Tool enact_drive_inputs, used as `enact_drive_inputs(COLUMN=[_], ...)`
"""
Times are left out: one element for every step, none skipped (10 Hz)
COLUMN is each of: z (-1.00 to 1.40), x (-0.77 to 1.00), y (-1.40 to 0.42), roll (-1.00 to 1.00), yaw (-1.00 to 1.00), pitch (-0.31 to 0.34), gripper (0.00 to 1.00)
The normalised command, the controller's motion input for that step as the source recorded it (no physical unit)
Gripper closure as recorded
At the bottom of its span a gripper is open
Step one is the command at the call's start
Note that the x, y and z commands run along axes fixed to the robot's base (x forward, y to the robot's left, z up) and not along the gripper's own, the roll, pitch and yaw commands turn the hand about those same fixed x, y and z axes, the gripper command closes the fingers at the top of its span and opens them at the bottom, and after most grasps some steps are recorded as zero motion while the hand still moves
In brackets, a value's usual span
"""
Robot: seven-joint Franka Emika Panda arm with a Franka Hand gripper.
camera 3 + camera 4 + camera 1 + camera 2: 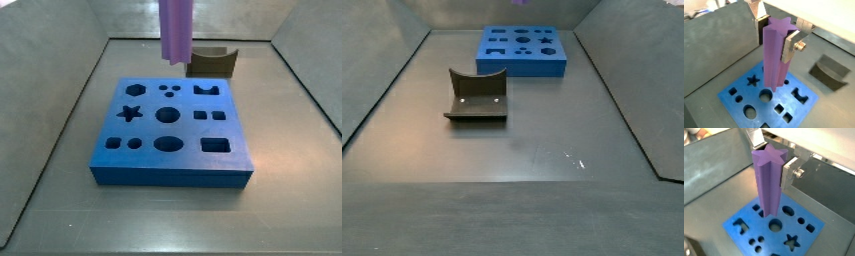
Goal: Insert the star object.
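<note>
Both wrist views show the gripper (777, 31) holding the star object (775, 55), a long purple peg with a star-shaped end and ridged sides. The silver fingers (791, 46) are closed narrowly against opposite sides of the peg near its upper end, and a small round screw head shows on one finger plate. The peg hangs upright above the blue block (769, 97), its lower end over the block's top face near a round hole and apart from the star-shaped hole (752, 80); whether the tip touches the block cannot be told.

In a side view, the peg (177, 30) comes down from the upper edge of the frame, and its lower end is seen above the far edge of the blue block (170, 135), with the gripper itself out of frame. The block lies flat on the grey counter (287, 200) and carries many cut-out holes: a star, circles, ovals, squares and a notched shape. A dark brown notched block (214, 63) stands just behind it.

In a side view from farther back, the notched block (476, 96) sits nearer the camera, well apart from the blue block (523, 50).
</note>
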Motion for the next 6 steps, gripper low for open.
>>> enact_drive_inputs(z=[-0.74, -0.74, -0.89, -0.87, -0.69, -0.49], x=[-0.33, -0.38, -0.46, -0.55, -0.50, -0.44], y=[-0.15, -0.13, -0.23, -0.11, -0.02, 0.00], roll=[0.24, 0.26, 0.20, 0.23, 0.10, -0.05], yaw=[0.85, 0.84, 0.78, 0.60, 0.41, 0.13], pitch=[-0.101, -0.067, -0.074, -0.083, -0.079, -0.056], gripper=[1.00, 1.00, 1.00, 1.00, 1.00, 1.00])
